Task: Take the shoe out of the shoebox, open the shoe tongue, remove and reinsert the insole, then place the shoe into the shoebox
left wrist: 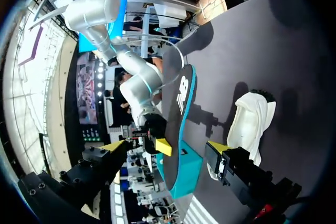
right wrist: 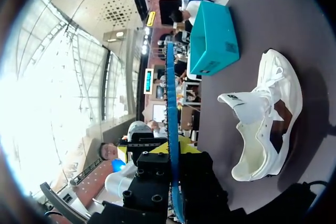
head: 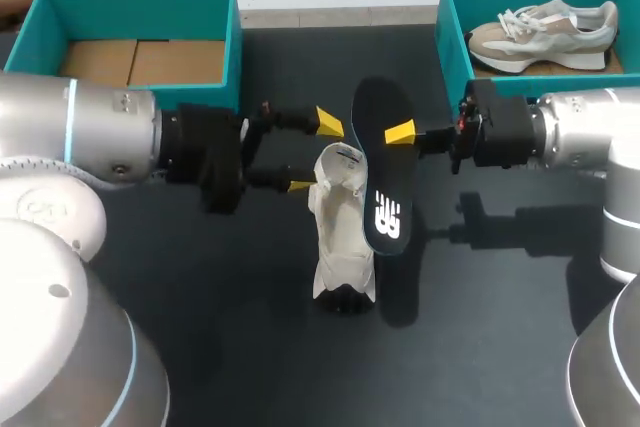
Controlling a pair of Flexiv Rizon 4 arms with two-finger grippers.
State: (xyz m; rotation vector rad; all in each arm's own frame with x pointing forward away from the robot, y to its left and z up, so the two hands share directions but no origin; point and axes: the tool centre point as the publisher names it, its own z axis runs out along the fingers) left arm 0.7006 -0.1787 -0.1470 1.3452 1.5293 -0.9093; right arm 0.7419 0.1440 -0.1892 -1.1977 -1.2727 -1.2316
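- While the flat black foam insole (head: 385, 172) is clamped logo side up in the right gripper (head: 398, 133), its near end could catch the collar and buckle rather than slide into the white fabric shoe (head: 340, 237), because that shoe rests unheld at the middle of the dark table (head: 200, 327).
- A nudge from either arm would probably tip or shift the shoe.
- The right arm reaches in from the right, jaws closed on the insole's far half, just right of the shoe.
- The left gripper (head: 314, 153) lies level, jaws apart on nothing, its nearer fingertip just beside the shoe's tongue.
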